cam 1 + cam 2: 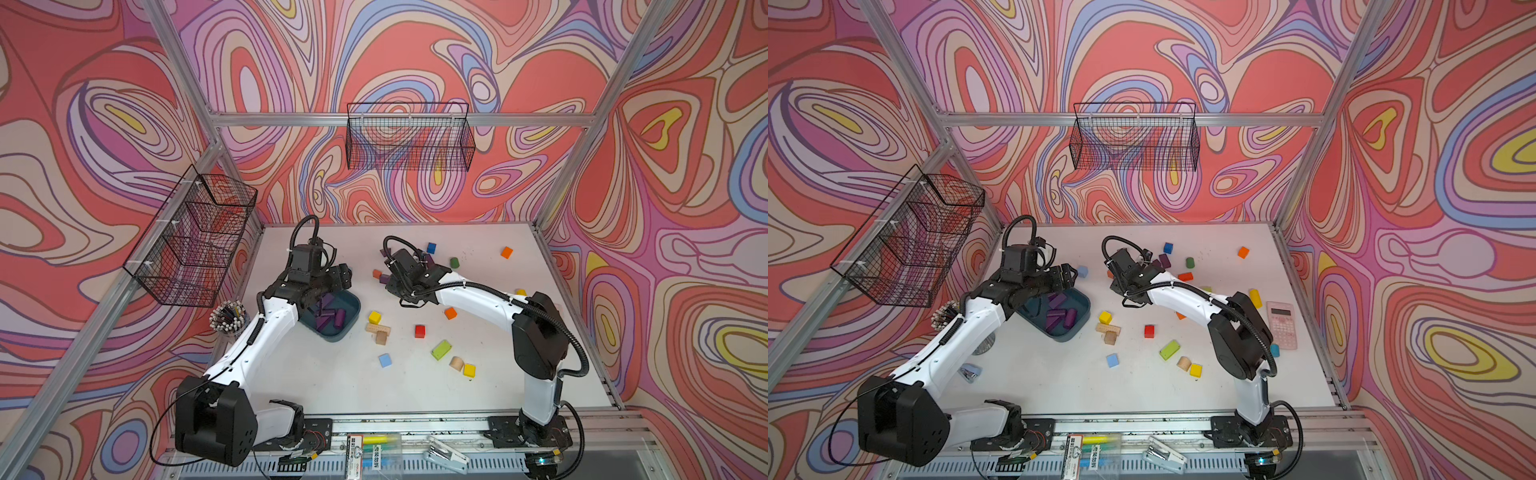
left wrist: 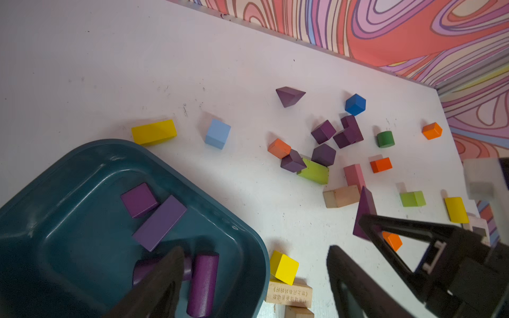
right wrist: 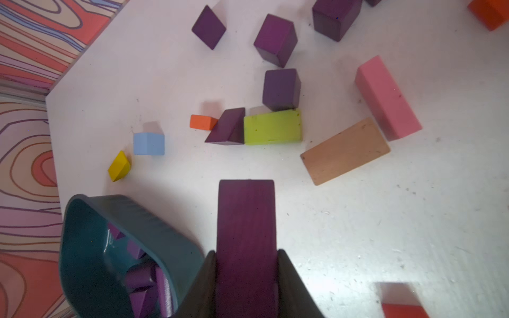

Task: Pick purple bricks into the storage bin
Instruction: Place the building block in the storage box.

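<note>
The teal storage bin (image 1: 348, 322) (image 1: 1080, 322) stands left of the table's middle with several purple bricks (image 1: 328, 313) (image 2: 159, 223) lying in it. My left gripper (image 1: 345, 277) (image 2: 256, 249) hangs open over the bin's far rim (image 2: 248, 234), with nothing between its fingers. My right gripper (image 3: 246, 252) is shut on a long purple brick (image 3: 246, 220) above the table, beside the bin (image 3: 143, 217). More purple bricks (image 3: 281, 89) (image 2: 323, 132) lie loose behind it, with a purple prism (image 2: 290, 96) further off.
Coloured blocks are scattered around: a yellow cube (image 1: 374, 318), a red cube (image 1: 419, 331), a green block (image 1: 441, 349), a pink slab (image 3: 387, 96) and a bare wooden block (image 3: 344, 151). A pen cup (image 1: 228, 318) stands left of the bin. A pink calculator (image 1: 1282, 324) lies at the right.
</note>
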You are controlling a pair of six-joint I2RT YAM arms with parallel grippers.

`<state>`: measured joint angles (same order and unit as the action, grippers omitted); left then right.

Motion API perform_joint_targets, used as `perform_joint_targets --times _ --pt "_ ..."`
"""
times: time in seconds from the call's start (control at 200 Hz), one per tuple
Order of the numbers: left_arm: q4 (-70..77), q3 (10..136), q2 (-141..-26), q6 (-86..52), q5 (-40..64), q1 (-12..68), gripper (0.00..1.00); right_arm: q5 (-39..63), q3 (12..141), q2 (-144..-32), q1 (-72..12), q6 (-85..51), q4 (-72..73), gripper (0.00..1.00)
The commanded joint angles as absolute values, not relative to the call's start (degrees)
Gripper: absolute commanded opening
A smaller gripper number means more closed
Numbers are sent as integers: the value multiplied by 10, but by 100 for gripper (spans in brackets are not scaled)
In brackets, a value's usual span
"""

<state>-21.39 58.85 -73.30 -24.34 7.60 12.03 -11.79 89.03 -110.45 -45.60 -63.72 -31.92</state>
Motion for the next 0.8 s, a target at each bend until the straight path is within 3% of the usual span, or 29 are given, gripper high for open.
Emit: perform_joint_targets --times 0.0,0.265,0.796 --pt "-225 607 -714 -278 35 113 84 -106 905 -1115 -472 -656 -292 21" --pt "-226 602 -689 -320 -61 112 86 -82 923 -1153 -500 -677 -257 21" --pt "-222 591 -666 -323 -151 111 87 -41 1010 -1242 -539 -702 -227 21"
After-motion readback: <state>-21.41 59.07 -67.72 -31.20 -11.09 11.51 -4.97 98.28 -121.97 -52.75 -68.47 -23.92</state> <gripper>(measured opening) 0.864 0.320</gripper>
